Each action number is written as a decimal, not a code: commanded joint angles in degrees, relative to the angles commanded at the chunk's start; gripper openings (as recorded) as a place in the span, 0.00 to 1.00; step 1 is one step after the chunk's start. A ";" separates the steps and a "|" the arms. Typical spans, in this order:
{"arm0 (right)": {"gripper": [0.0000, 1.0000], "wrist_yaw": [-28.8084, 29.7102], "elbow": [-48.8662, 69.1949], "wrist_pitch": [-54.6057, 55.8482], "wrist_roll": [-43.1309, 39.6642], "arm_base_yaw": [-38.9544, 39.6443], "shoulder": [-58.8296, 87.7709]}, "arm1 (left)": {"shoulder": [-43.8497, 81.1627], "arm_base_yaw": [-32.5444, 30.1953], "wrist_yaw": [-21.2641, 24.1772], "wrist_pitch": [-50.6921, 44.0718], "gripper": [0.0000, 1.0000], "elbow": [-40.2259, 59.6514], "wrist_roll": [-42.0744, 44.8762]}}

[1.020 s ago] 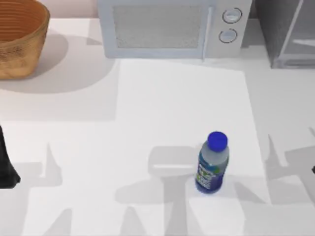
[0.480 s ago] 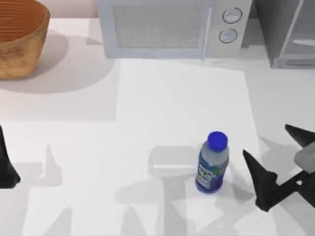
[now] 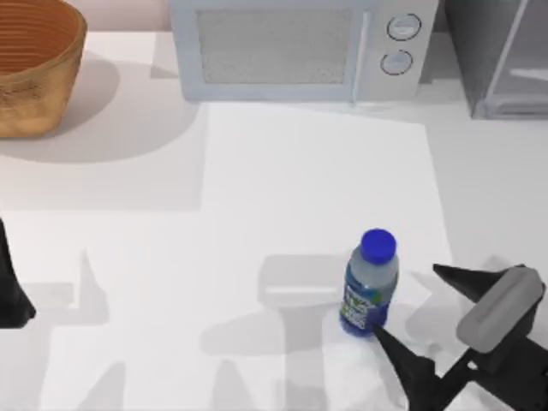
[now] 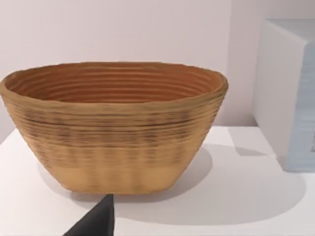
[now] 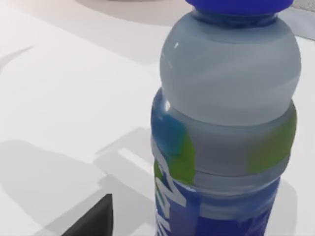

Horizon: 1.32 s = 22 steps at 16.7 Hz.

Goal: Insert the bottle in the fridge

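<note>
The bottle (image 3: 370, 282), clear with a blue cap and a blue-and-green label, stands upright on the white table at front right. It looms very close in the right wrist view (image 5: 226, 123). My right gripper (image 3: 404, 300) is open just to the bottle's right, its nearer finger tip almost at the bottle's base, and nothing is held. One dark finger (image 5: 93, 221) shows beside the bottle. The fridge (image 3: 505, 60), dark grey with a light frame, stands at the back right corner. My left arm (image 3: 8, 291) is parked at the left edge.
A white microwave (image 3: 291, 51) with two dials stands at the back centre, left of the fridge. A woven basket (image 3: 34, 68) sits at the back left, and it faces the left wrist camera (image 4: 113, 128).
My right gripper has come in from the right edge toward the bottle and now stands close beside it. The bottle and the left arm have not moved.
</note>
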 joint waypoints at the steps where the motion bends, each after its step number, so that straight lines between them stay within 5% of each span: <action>1: 1.00 -0.07 0.04 1.43 -0.07 0.49 1.57 | 0.00 0.00 0.00 0.00 1.00 0.00 0.00; 20: 1.00 1.85 13.55 -5.35 0.25 2.87 8.36 | 0.00 0.00 0.00 0.00 1.00 0.00 0.00; 22: 0.85 1.85 13.55 -5.35 0.25 2.87 8.36 | 0.00 0.00 0.00 0.00 1.00 0.00 0.00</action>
